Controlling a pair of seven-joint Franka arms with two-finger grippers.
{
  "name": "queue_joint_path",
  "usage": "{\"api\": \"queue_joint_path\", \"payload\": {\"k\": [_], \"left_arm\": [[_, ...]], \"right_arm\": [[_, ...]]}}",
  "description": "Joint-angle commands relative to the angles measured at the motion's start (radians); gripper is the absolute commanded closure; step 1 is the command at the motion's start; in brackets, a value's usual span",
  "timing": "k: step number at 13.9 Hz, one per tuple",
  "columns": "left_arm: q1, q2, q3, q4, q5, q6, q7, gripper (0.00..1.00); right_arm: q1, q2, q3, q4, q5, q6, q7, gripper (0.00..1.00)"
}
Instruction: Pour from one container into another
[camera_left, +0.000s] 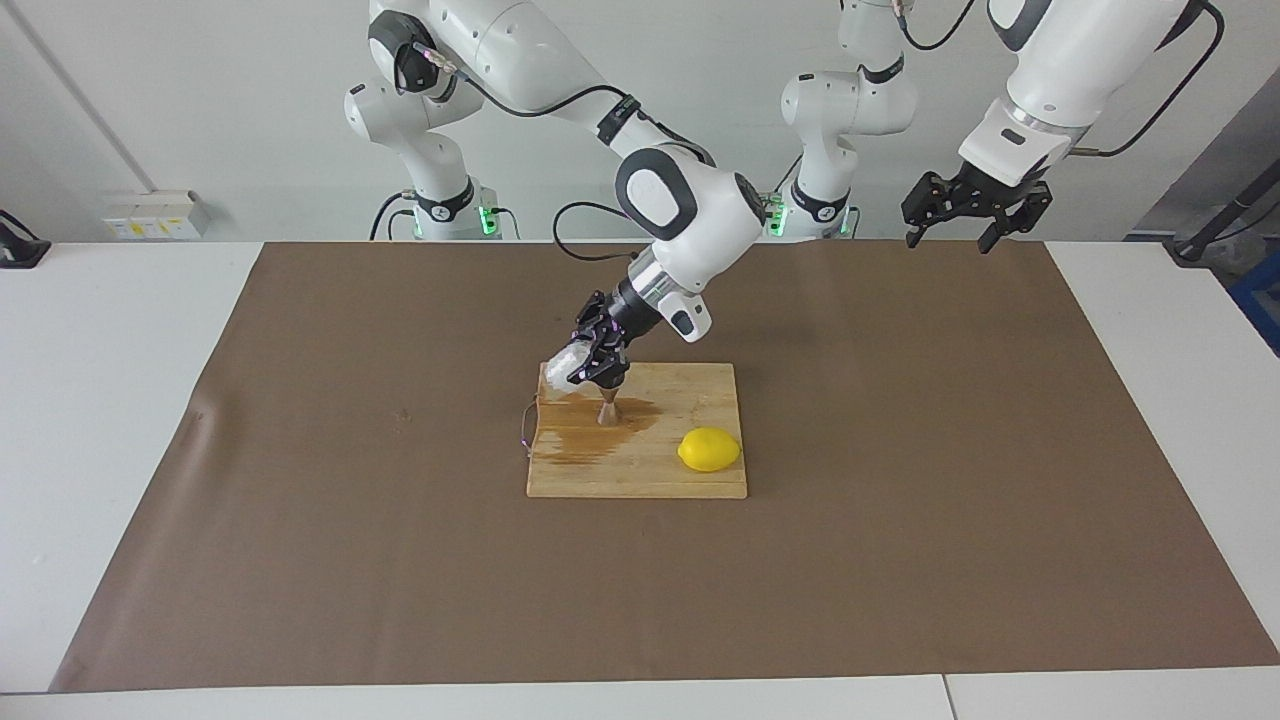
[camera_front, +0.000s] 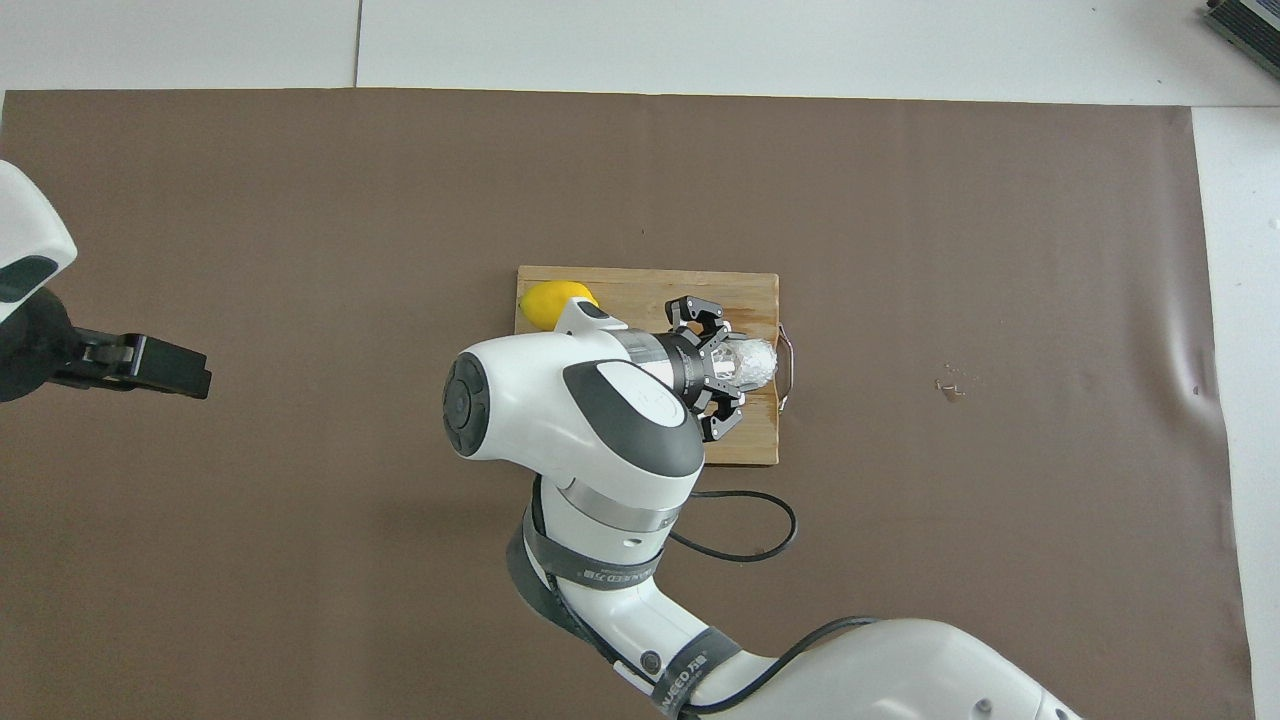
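My right gripper (camera_left: 597, 358) is shut on the crinkled translucent-white cup (camera_left: 560, 366), held tipped on its side just above the steel jigger (camera_left: 607, 411). The jigger stands upright on the wooden cutting board (camera_left: 690, 482), in a wet brown stain (camera_left: 580, 440). In the overhead view the cup (camera_front: 757, 362) sticks out of the right gripper (camera_front: 722, 366) toward the right arm's end of the board (camera_front: 650, 284), and the jigger is hidden under the hand. My left gripper (camera_left: 950, 238) waits open, high over the mat's edge at the left arm's end.
A yellow lemon (camera_left: 709, 449) lies on the board toward the left arm's end, farther from the robots than the jigger. A thin metal handle (camera_front: 789, 372) sticks out of the board's other end. A brown mat (camera_left: 300, 500) covers the table.
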Motion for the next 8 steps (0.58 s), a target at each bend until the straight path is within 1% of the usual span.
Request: {"api": "queue_joint_path", "payload": {"k": [1,8], "left_arm": [[-0.001,-0.025,0.004,-0.028,0.011,0.009,0.005,0.0],[-0.001,-0.025,0.004,-0.028,0.011,0.009,0.003,0.0]], "right_arm": [[-0.008,0.017,0.021,0.03,-0.035,-0.032,-0.047,1.0],[-0.008,0.022,0.021,0.036,-0.044,-0.035,-0.082,1.0]]}}
